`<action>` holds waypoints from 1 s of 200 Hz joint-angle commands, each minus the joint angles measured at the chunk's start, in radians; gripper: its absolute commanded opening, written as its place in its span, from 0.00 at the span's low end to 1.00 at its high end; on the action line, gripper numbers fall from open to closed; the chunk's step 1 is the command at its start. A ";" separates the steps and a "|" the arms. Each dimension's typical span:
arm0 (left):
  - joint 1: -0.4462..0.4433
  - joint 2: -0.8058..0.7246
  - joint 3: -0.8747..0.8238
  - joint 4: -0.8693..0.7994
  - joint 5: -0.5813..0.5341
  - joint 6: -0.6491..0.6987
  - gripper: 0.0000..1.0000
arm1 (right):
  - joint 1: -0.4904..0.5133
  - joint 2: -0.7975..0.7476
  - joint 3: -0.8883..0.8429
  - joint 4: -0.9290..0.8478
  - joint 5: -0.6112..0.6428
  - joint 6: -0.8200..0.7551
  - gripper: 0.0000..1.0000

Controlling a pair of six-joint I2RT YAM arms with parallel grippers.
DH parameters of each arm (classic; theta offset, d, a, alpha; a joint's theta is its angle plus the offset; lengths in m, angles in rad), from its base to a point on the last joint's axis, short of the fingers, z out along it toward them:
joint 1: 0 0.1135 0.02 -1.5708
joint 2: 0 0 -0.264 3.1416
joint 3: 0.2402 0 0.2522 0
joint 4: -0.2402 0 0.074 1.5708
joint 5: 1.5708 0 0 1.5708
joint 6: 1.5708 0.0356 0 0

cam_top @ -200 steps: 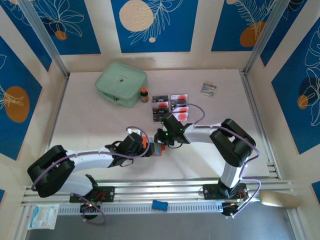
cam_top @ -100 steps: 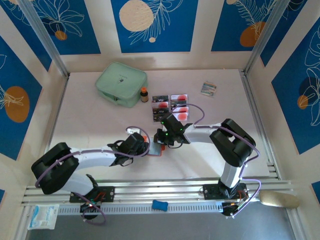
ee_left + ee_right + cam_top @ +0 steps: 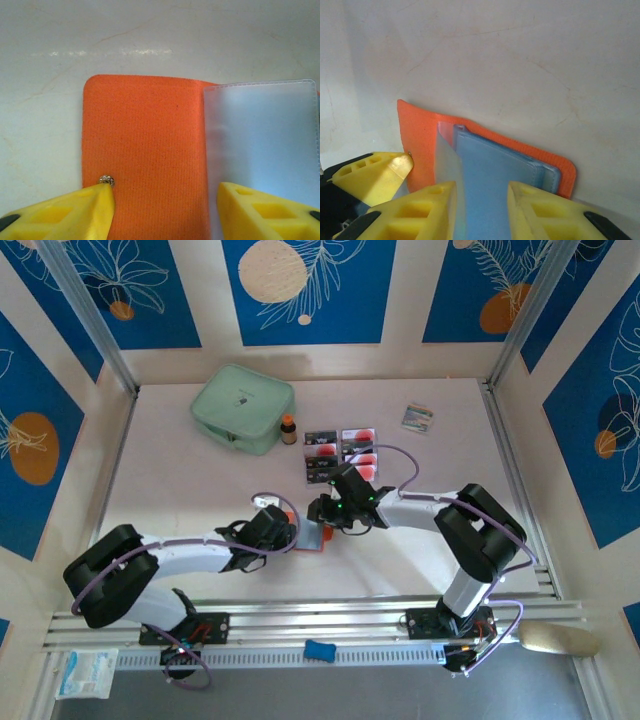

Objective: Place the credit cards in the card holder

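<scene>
The left gripper (image 3: 162,215) has its jaws apart and straddles the card holder (image 3: 145,145), which lies open and flat on the table (image 3: 150,35). One yellow fingertip (image 3: 90,205) sits against the metal snap button (image 3: 106,179). The other fingertip overlaps the clear plastic sleeve (image 3: 260,135) on the holder's right half. Whether the fingertips press on the fabric cannot be told.

The right gripper (image 3: 482,205) also has its jaws apart, one on each side of the blue-tinted sleeves at the holder's far edge. In the right wrist view, a finger of the left gripper rests at the holder's left edge.

From above, both grippers meet at the holder, near the middle of the table. The credit cards (image 3: 322,439) lie in a flat group just beyond the right gripper, with black ones on the left and pale ones with red marks on the right. The right wrist overlaps the nearest cards, so they cannot be counted. A small brown bottle (image 3: 288,428) stands just beside a mint-green zip pouch (image 3: 242,407) at the far left. A multicoloured packet (image 3: 417,417) lies at the far right, well apart from the cards.

The table is white with faint scratches. The walls are cream with blue panels (image 3: 300,290) bearing leaf outlines and orange and cream discs. An aluminium rail (image 3: 330,615) at the near edge carries the arm bases. A small blue object (image 3: 319,649) lies near the rail, and a white packet (image 3: 87,672) lies at its left end.
</scene>
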 commanded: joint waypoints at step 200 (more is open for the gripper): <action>0.018 -0.493 -0.036 -0.348 -0.119 -0.010 1.00 | 0.074 0.067 0.212 -0.082 -0.112 0.020 0.48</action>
